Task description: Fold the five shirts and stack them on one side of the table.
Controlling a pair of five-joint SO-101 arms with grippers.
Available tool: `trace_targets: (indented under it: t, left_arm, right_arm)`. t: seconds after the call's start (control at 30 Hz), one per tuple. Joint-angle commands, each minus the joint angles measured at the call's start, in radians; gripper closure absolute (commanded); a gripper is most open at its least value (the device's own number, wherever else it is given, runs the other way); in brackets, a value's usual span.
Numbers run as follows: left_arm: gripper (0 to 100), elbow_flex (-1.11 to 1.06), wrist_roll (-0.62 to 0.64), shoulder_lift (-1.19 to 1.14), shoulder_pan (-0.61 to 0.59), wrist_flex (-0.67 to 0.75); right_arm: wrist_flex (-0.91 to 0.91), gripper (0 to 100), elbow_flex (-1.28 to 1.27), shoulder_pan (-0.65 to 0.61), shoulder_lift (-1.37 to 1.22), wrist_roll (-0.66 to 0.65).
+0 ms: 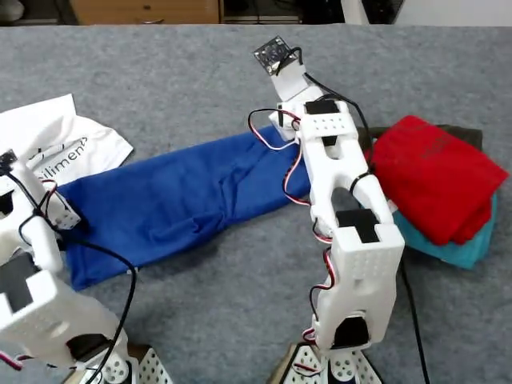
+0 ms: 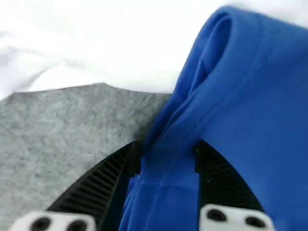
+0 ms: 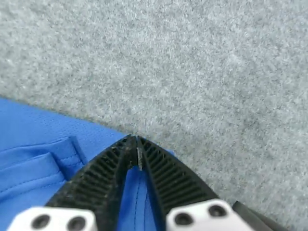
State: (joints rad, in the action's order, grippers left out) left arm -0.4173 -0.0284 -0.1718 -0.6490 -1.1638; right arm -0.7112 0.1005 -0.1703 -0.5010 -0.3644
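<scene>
A blue shirt (image 1: 176, 200), folded into a long strip, lies slantwise across the middle of the grey table (image 1: 160, 72). My left gripper (image 1: 68, 218) is at its near-left end. In the left wrist view the gripper (image 2: 166, 150) is half open around a thick fold of the blue shirt (image 2: 250, 96). My right gripper (image 1: 285, 120) is at the strip's far-right end. In the right wrist view its tips (image 3: 136, 142) meet, shut on the edge of the blue shirt (image 3: 38, 149). A white shirt (image 1: 56, 144) lies loose at the left edge.
At the right edge a folded red shirt (image 1: 436, 172) lies on a teal one (image 1: 460, 248), with a dark one (image 1: 466, 132) beneath. The right arm's body stands beside this stack. Bare grey felt runs along the back and the front middle.
</scene>
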Motion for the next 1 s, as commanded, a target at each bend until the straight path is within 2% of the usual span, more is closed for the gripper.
trace_targets:
  t: [0.0, 0.13, 0.33, 0.5, 0.67, 0.77, 0.97]
  left_arm:
    - [81, 0.046, 0.002, -0.054, -0.002, 0.012]
    - [81, 0.061, 0.002, -0.07, -0.003, 0.009]
    - [96, 0.057, 0.002, -0.073, 0.003, 0.014]
    - [98, 0.081, 0.0, -0.062, 0.003, -0.02]
    - [98, 0.284, -0.003, -0.064, 0.005, -0.215]
    - [98, 0.446, -0.005, -0.064, 0.041, -0.339]
    - [98, 0.747, 0.0, -0.071, 0.245, -0.574]
  right_arm:
    - [0.023, 99.3, -0.002, 0.024, 0.004, -0.008]
    - [0.023, 99.3, -0.002, 0.024, 0.004, -0.008]
    - [0.014, 99.3, 0.001, 0.039, 0.019, -0.006]
    - [-0.035, 99.3, -0.002, 0.096, 0.188, -0.006]
    - [-0.055, 99.3, -0.021, 0.203, 0.4, 0.003]
    - [0.0, 99.2, -0.013, 0.246, 0.513, 0.068]
    - [0.206, 99.1, -0.119, 0.314, 0.608, 0.091]
